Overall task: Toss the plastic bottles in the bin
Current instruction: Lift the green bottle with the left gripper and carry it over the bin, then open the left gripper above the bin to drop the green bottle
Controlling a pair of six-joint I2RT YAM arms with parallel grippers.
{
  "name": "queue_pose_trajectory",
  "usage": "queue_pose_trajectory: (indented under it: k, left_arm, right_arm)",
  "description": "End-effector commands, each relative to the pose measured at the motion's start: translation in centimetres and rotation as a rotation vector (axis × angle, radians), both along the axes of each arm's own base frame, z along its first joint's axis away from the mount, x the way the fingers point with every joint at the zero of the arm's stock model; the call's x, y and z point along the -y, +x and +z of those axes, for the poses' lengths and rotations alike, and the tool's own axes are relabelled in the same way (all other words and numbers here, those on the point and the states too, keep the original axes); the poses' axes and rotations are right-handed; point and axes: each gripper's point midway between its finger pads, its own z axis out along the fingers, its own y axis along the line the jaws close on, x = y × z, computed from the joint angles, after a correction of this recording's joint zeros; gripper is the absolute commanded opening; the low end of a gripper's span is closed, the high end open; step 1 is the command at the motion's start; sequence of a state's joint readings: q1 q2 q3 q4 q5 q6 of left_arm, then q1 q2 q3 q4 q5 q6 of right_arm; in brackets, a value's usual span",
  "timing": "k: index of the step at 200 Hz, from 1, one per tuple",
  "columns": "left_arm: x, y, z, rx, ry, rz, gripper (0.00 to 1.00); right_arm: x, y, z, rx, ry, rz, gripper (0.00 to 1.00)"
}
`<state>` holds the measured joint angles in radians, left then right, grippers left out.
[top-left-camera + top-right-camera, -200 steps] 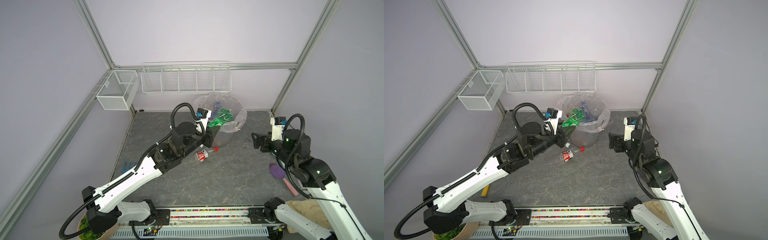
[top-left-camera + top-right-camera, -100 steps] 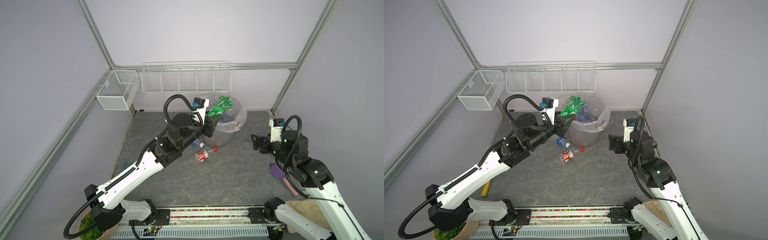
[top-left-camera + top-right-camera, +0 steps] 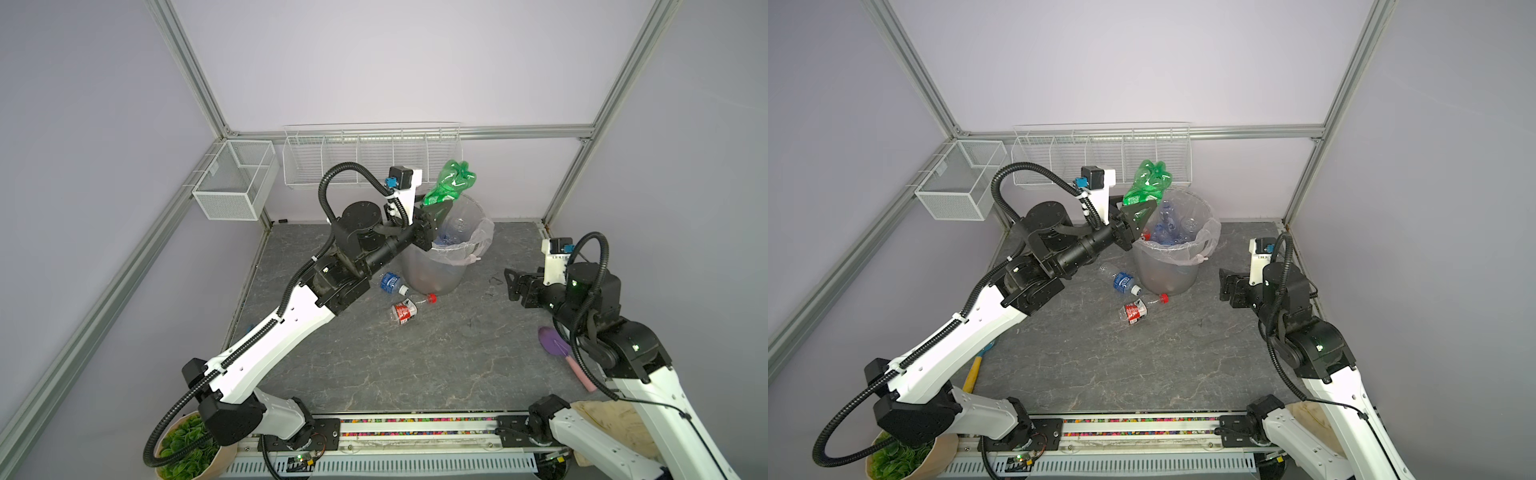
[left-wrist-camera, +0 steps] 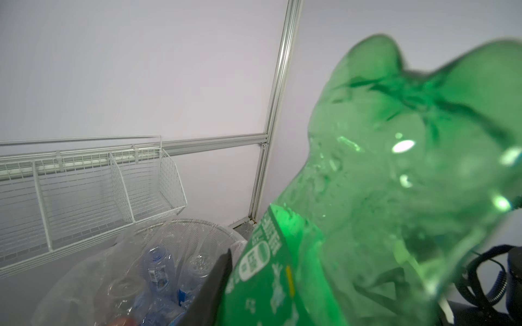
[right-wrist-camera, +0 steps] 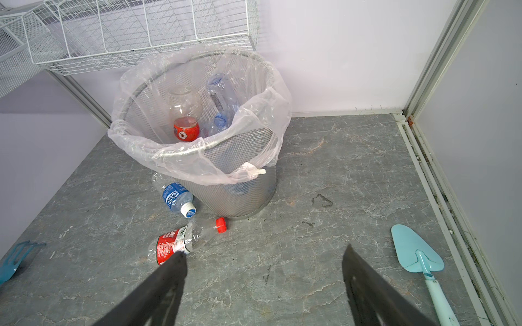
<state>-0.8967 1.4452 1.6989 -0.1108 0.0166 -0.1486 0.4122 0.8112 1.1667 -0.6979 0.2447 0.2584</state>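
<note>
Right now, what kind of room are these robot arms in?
Probably a robot test booth, not a home. Plain walls sit in a metal frame, both arms are bolted to a rail, and the left claw holds a green bottle above a bin.

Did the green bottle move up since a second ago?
Yes. The green bottle, held in the left gripper, rose from the bin rim to in front of the wire basket.

A purple scoop (image 3: pixel 550 338) lies at 3 o'clock on the floor. A potted plant (image 3: pixel 183 444) stands at 7 o'clock. White wire baskets (image 3: pixel 370 156) hang at 12 o'clock.
</note>
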Motion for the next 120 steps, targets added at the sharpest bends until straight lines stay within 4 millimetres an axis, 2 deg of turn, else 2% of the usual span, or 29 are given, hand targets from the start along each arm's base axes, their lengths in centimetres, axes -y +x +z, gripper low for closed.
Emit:
queue_pose_trajectory:
  k: [1,18,30,43,57,61,63,65,69,73,75,80,91,120]
  left_arm:
    - [1.2,1.0,1.3,0.032,0.002,-0.028,0.29]
    - [2.9,3.4,0.2,-0.028,-0.004,-0.069,0.29]
    - [4.5,6.0,-1.7,-0.117,-0.021,-0.128,0.29]
    - [6.6,8.8,-4.8,-0.250,-0.030,-0.209,0.29]
    - [8.7,11.4,-10.2,-0.385,0.031,-0.215,0.30]
    - [9.2,11.9,-12.0,-0.426,0.061,-0.202,0.35]
    - [9.4,12.1,-12.9,-0.448,0.078,-0.196,0.42]
    - [9.5,12.3,-13.6,-0.464,0.092,-0.189,0.50]
    - [9.7,12.6,-15.1,-0.495,0.125,-0.178,0.77]
    - [9.8,12.8,-16.3,-0.520,0.161,-0.169,0.94]
    - [9.7,12.8,-16.8,-0.530,0.178,-0.164,0.99]
    - [9.4,12.9,-17.6,-0.540,0.215,-0.134,1.00]
    - [8.3,12.9,-17.3,-0.508,0.256,-0.063,1.00]
    - [5.4,11.0,-11.3,-0.363,0.180,-0.006,1.00]
  right_arm:
    - [0.5,-0.3,0.5,0.017,0.004,-0.017,0.89]
    - [0.4,-0.4,0.5,0.013,0.011,-0.011,0.88]
    - [0.3,-0.4,0.5,0.010,0.014,-0.008,0.88]
    - [0.4,-0.6,0.7,0.012,0.015,-0.007,0.89]
    - [0.7,-0.9,1.0,0.020,0.006,-0.014,0.88]
    - [0.9,-1.0,1.2,0.026,0.003,-0.018,0.89]
    - [0.9,-1.0,1.3,0.027,0.002,-0.018,0.88]
    - [1.0,-1.1,1.4,0.031,0.001,-0.020,0.89]
    - [1.1,-1.2,1.5,0.034,-0.004,-0.021,0.88]
    - [1.2,-1.3,1.7,0.039,-0.006,-0.023,0.89]
    - [1.3,-1.3,1.7,0.041,-0.009,-0.025,0.88]
    - [1.4,-1.5,1.9,0.046,-0.015,-0.026,0.88]
    - [1.7,-1.7,2.0,0.053,-0.024,-0.031,0.89]
    - [1.5,-1.6,2.0,0.056,-0.020,-0.026,0.89]
